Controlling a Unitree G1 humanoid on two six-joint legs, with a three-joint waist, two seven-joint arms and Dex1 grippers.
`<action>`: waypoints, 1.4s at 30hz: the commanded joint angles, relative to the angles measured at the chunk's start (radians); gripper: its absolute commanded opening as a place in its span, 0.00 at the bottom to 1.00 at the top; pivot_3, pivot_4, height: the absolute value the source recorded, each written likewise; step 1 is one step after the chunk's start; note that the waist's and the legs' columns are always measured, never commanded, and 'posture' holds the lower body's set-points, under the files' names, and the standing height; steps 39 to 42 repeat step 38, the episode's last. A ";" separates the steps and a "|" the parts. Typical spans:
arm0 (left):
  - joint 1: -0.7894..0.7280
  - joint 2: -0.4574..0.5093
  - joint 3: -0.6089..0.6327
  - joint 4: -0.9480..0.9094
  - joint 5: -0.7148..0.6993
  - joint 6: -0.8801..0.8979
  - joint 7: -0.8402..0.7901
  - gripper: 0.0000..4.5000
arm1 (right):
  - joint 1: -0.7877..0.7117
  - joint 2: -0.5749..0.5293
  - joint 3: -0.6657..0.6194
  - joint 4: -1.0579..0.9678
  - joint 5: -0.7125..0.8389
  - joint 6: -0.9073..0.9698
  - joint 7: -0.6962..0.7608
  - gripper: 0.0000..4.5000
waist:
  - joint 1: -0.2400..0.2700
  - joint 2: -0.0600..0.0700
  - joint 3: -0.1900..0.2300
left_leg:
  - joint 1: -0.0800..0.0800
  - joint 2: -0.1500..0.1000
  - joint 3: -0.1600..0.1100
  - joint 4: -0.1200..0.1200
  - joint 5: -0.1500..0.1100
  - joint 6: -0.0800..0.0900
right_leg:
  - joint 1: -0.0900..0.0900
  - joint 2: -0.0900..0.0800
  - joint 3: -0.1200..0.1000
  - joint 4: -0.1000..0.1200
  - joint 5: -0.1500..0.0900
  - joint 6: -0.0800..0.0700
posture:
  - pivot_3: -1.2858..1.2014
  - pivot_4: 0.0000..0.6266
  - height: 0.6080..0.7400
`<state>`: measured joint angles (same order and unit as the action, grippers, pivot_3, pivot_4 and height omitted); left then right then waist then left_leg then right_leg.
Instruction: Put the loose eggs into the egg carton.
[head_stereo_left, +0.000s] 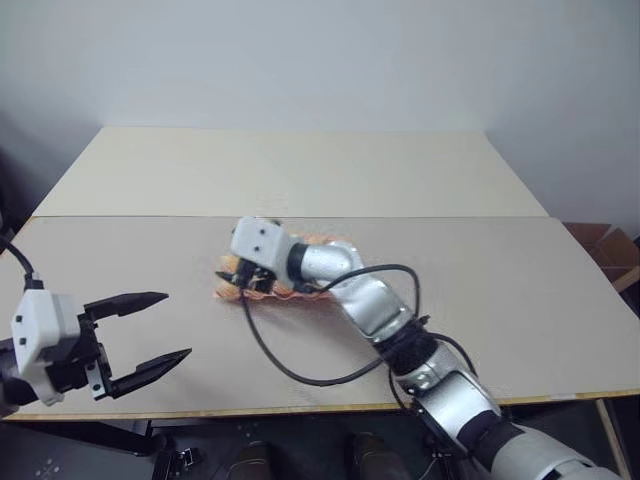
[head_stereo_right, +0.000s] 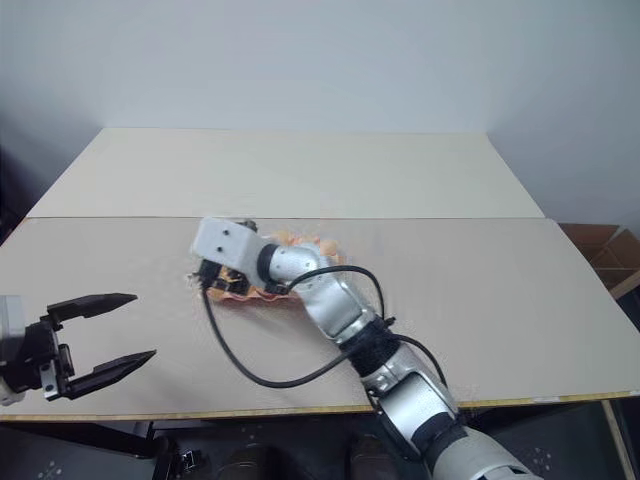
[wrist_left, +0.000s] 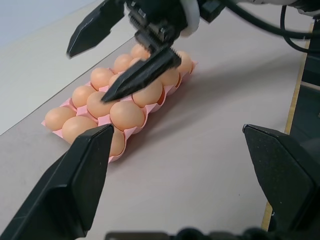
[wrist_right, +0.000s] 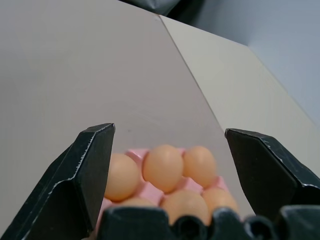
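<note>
Right pincer (wrist_left: 132, 52): spread wide, empty, hovering just over the egg carton (wrist_left: 131, 131).
Egg carton: mid-tabletop (head_stereo_left: 520, 300), cups filled with eggs (wrist_left: 127, 114).
Left pincer (head_stereo_left: 150, 335): fingers parted, holding nothing, well off to the carton's left.

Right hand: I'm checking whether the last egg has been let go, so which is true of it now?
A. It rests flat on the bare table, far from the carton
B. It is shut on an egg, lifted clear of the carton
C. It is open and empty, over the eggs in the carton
C: the right hand has its black fingers spread with nothing between them, above the eggs seated in the pink egg carton.
</note>
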<state>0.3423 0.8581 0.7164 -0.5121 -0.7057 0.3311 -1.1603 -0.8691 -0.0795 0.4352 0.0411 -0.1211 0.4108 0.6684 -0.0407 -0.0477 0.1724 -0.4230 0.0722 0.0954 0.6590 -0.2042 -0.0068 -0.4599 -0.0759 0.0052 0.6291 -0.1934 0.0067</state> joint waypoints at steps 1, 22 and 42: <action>-0.018 0.015 -0.006 0.006 -0.002 -0.010 -0.010 1.00 | 0.046 -0.111 -0.076 -0.188 0.065 0.056 0.092 0.92 | 0.002 0.000 0.000 | 0.000 0.000 0.000 0.000 0.000 0.000 | 0.000 0.000 0.000 0.000 -0.001 0.001 | 0.52 0.24 1.00; -0.035 0.022 0.037 0.021 0.012 -0.028 -0.013 1.00 | 0.392 -0.845 -0.497 -0.407 0.400 -0.046 0.525 0.92 | 0.006 0.000 0.001 | 0.001 -0.001 0.000 0.000 0.000 0.000 | 0.001 0.000 0.002 -0.002 -0.005 0.007 | 0.52 0.24 1.00; -0.019 0.044 0.074 0.020 0.034 -0.007 -0.008 1.00 | 0.422 -0.882 -0.502 -0.366 0.396 -0.085 0.492 0.92 | 0.010 0.000 0.001 | 0.001 -0.001 0.000 0.000 0.000 0.001 | 0.001 0.000 0.002 -0.002 -0.005 0.007 | 0.52 0.24 1.00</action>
